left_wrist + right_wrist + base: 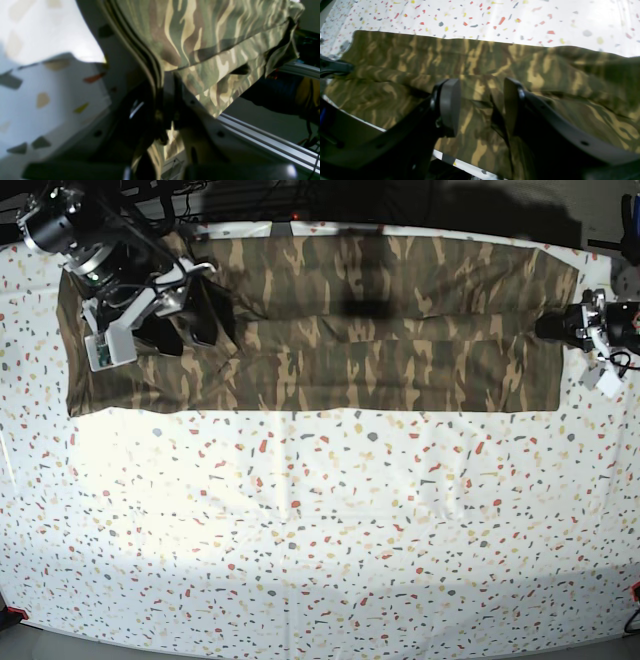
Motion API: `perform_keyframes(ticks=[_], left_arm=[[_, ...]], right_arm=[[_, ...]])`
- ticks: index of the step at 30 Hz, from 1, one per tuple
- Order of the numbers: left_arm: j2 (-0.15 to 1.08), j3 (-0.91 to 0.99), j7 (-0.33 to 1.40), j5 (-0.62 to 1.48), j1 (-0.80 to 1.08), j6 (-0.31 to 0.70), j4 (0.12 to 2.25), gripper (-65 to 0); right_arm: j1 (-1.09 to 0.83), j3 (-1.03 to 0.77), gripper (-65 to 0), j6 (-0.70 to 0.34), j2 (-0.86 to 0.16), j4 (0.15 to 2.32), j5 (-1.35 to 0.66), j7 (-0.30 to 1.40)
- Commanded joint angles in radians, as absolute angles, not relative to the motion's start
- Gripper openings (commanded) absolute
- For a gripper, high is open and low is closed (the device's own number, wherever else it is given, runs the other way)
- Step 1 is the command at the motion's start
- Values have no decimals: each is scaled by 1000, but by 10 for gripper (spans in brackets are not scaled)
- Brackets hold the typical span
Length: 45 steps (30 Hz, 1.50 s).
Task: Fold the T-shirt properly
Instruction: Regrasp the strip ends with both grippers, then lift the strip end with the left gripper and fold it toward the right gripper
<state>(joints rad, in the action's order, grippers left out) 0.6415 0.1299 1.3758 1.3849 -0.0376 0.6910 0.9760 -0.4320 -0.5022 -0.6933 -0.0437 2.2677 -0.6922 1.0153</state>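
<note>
The camouflage T-shirt (380,330) lies folded into a long band across the far side of the table. At its right end my left gripper (545,328) meets the cloth's edge. In the left wrist view the left gripper (166,82) has its jaws drawn together with a hem of the T-shirt (212,37) pinched between them. My right gripper (195,330) hovers over the shirt's left part. In the right wrist view the right gripper (480,105) stands open, and its two pads straddle a raised crease of the T-shirt (495,60).
The speckled white table cover (320,530) stretches from the shirt to the near edge. A metal rail (262,140) and cables (310,105) lie past the table's far edge, close to my left arm.
</note>
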Motion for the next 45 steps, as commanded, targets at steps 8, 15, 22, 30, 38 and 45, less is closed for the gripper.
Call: perform_keyframes(ticks=[8,15,22,30,38,45], left_arm=[[646,243,1396,1407,-41,649,1177,-650],[591,242,1396,1385,88,643,1457,-650],[454,242,1306,1124,135,566,1691,-650],[293,242,1278,1029,139,548,1716,-650],[155,241,1282,1014,141,545,1720,-650],[22,231,1279,990,143,546,1877,-650]], right_arm=[[-389,-504,-362,-698,-47,2287,-718,994],[-307,-504,-362,-698,-47,2287,-720,983],[-290,-504,-362,-698,-36,2356,-891,976],[-230,-504,-362,-698,-11,2356,-938,977],[-121,-504,-362,-698,36,2356,-955,981],[-60,-504,-362,-698,41,2356,-955,981]])
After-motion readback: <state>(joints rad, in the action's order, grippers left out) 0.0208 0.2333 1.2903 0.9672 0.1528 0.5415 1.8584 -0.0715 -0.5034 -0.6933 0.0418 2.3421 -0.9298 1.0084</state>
